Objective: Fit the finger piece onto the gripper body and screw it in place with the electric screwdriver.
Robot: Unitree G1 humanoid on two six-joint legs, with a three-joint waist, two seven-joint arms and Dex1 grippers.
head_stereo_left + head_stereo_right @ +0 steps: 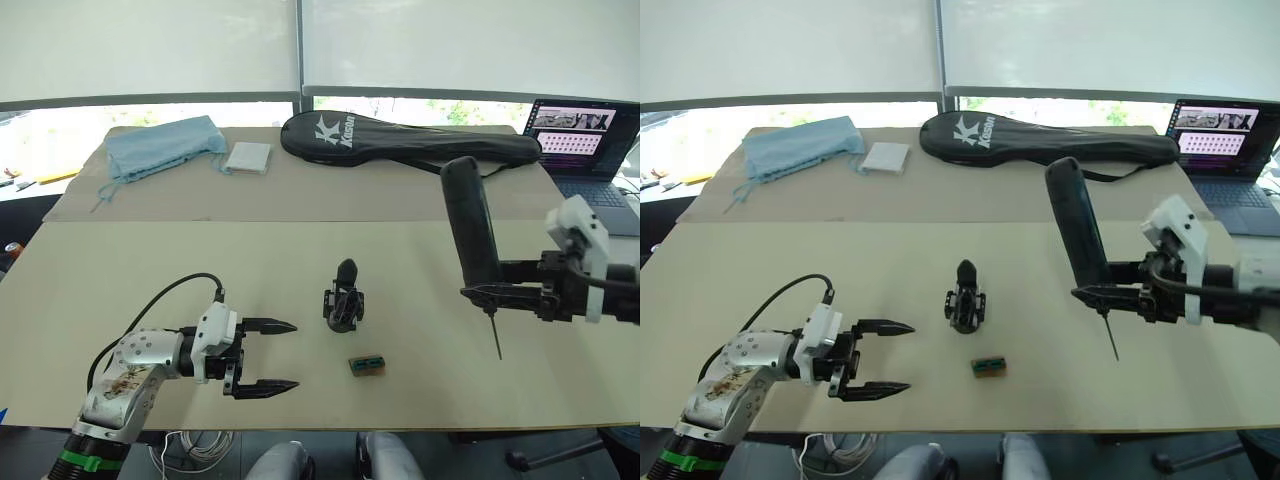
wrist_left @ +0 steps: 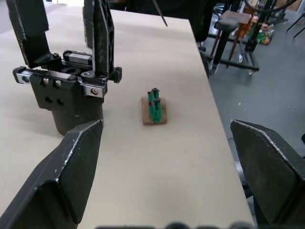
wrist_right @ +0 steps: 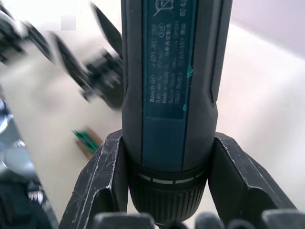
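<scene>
Right gripper (image 1: pixel 500 290) clamps the screwdriver (image 1: pixel 472 225), bit down, right of the body (image 1: pixel 344 300) at table centre. Left gripper (image 1: pixel 265 356) gapes empty, near-left of it. Risk — the unheld body could tip or skid under the bit's push

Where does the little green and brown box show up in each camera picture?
Left eye view: green-and-brown box on the table, just in front of the gripper body.
Right eye view: same spot, in front of the body.
Left wrist view: mid-picture, beside the body.
Right wrist view: blurred, beside the electric screwdriver.
Shared landmark: the gripper body.
</scene>
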